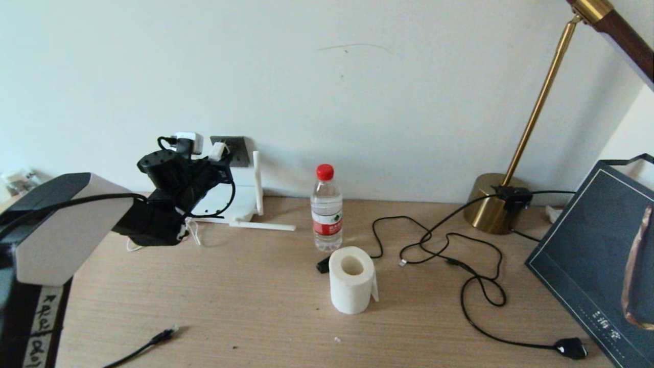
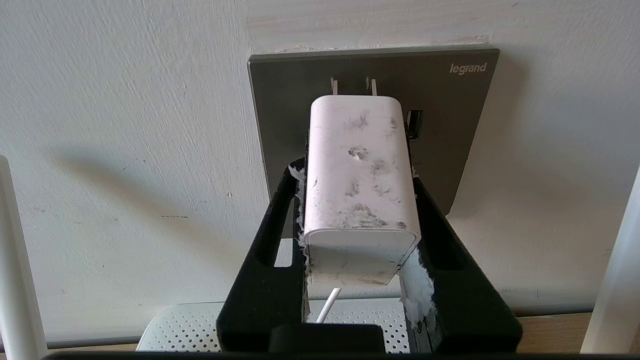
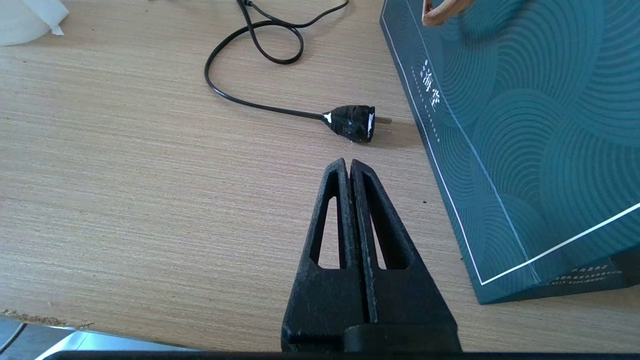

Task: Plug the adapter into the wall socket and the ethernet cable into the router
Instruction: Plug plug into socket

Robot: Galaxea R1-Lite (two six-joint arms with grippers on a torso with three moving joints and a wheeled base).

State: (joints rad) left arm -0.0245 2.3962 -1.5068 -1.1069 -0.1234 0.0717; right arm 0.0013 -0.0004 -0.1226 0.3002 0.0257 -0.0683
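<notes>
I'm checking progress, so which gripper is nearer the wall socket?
Left. The left gripper holds the adapter right at the wall socket; the right gripper rests shut far away, near the lamp plug.

white adapter point(image 2: 360, 175), dark-grey wall socket point(image 2: 450, 120)

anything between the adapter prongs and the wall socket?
Nothing: left wrist view shows the adapter, held in the left gripper, prongs at the wall socket face.

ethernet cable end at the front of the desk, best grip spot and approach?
Grip the ethernet cable on its small plug body, just behind the clear tip. It lies flat on the table, tip pointing away from the robot and rightward, so come from above with jaws across its narrow sides. The shut right gripper is free.
</notes>
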